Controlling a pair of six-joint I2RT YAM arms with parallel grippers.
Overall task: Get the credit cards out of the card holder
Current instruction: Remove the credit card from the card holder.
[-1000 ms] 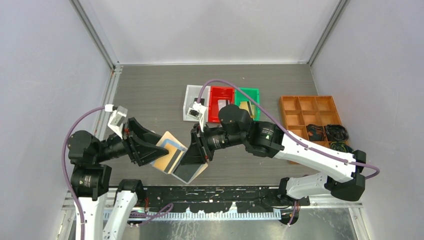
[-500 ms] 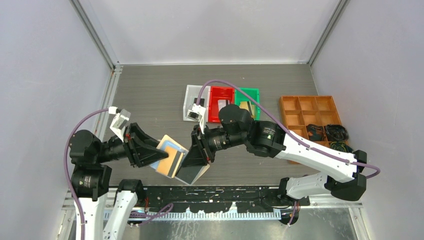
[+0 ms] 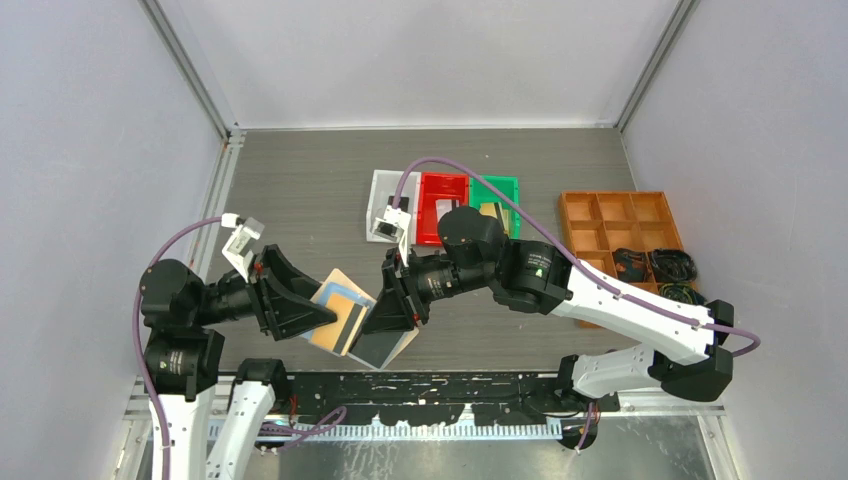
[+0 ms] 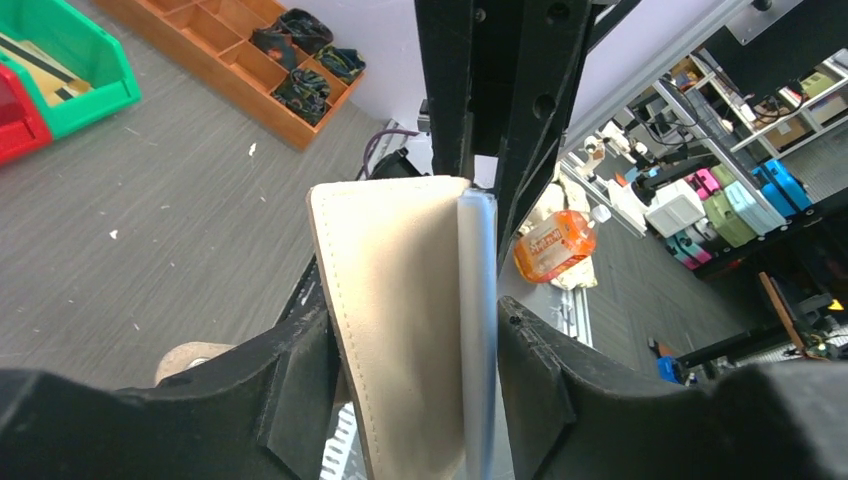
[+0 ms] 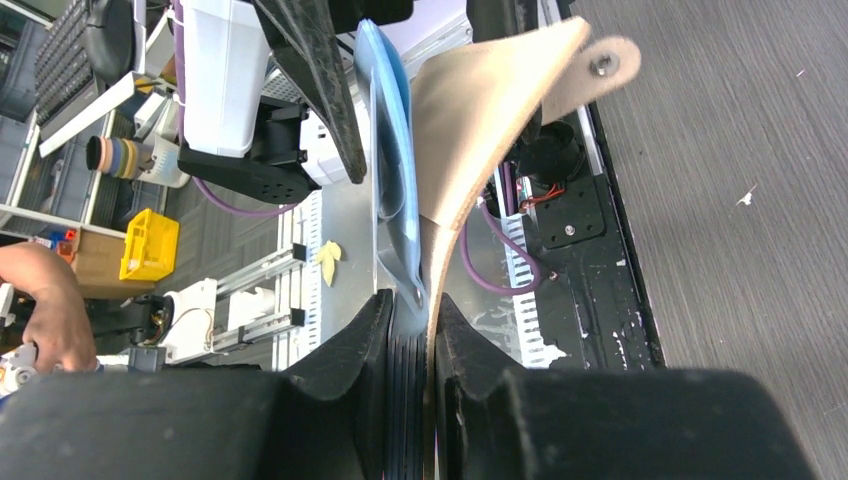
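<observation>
Right gripper [image 3: 376, 320] stayed clenched on the holder [image 4: 390, 320]; left gripper [image 3: 325, 303] edged closer around its cards [image 3: 340, 312], grip unclear; they stayed sleeved.

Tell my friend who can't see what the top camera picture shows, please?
A tan card holder is held open near the grey table's front edge: the robot's right fingers pinch one flap, and its left fingers straddle the other. Farther back sit a white bin, a red bin, a green bin and an orange compartment tray.
</observation>
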